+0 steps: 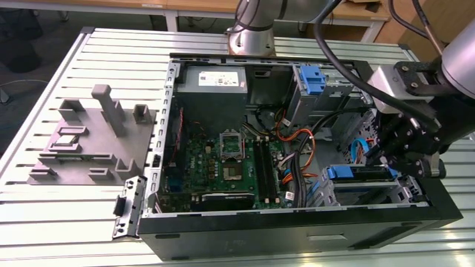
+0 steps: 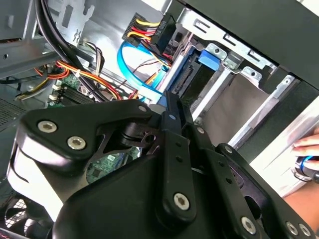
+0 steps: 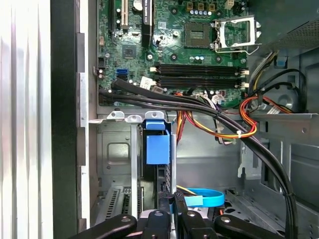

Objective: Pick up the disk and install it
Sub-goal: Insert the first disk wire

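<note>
**A:** While the exterior view is up, where is the disk (image 1: 361,173)?

**B:** It stands on edge in the drive cage (image 1: 404,192) at the near corner of the open computer case (image 1: 297,236), on the exterior view's right. Its blue frame faces up. The gripper (image 1: 387,164) hangs just beside it. A second blue bracket (image 1: 312,78) sits in the far cage, near the power supply (image 1: 213,80). A grey rack (image 1: 82,144) stands on the slatted table (image 1: 44,233), right beside the case.

**A:** And the second wrist view?

**B:** The gripper (image 2: 171,103) has its two black fingers (image 2: 174,124) nearly closed, tip close to tip. They point at the connector end of the disk (image 2: 204,59), and I cannot tell whether they touch it. A blue cable (image 2: 130,69) curls beside them. A person's hand (image 2: 305,147) shows beyond the case's outer wall.

**A:** The first wrist view?

**B:** The gripper (image 3: 169,199) lines up with the disk (image 3: 158,148), seen edge-on in its cage, just beside the case wall. Black cables (image 3: 199,107) run between the cage and the circuit board (image 3: 189,45).
</note>
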Available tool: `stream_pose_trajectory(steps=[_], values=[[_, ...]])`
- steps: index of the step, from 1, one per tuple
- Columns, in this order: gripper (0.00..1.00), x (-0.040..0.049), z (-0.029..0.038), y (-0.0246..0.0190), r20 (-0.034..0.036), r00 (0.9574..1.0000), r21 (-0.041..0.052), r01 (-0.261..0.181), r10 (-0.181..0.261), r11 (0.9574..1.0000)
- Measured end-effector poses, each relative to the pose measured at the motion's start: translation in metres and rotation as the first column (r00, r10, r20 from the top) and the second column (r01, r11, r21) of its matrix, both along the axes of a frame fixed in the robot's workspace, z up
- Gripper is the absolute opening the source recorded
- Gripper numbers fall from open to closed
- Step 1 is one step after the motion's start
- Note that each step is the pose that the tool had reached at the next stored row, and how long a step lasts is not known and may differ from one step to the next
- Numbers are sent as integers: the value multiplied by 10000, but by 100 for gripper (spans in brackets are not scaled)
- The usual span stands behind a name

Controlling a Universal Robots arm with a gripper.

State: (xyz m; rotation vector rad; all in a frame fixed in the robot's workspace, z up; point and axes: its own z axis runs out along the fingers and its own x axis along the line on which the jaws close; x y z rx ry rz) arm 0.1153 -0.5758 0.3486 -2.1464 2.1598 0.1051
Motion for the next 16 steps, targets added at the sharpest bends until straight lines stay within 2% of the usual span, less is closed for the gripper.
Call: stream_pose_trajectory(steps=[4,11,16], values=[[16,-7,-12,-31,23,10000,299,-5,4,9996],[16,-18,-64,-57,46,10000,323,-13,11,9995],[16,-18,-72,-58,51,10000,331,-13,12,9995]])
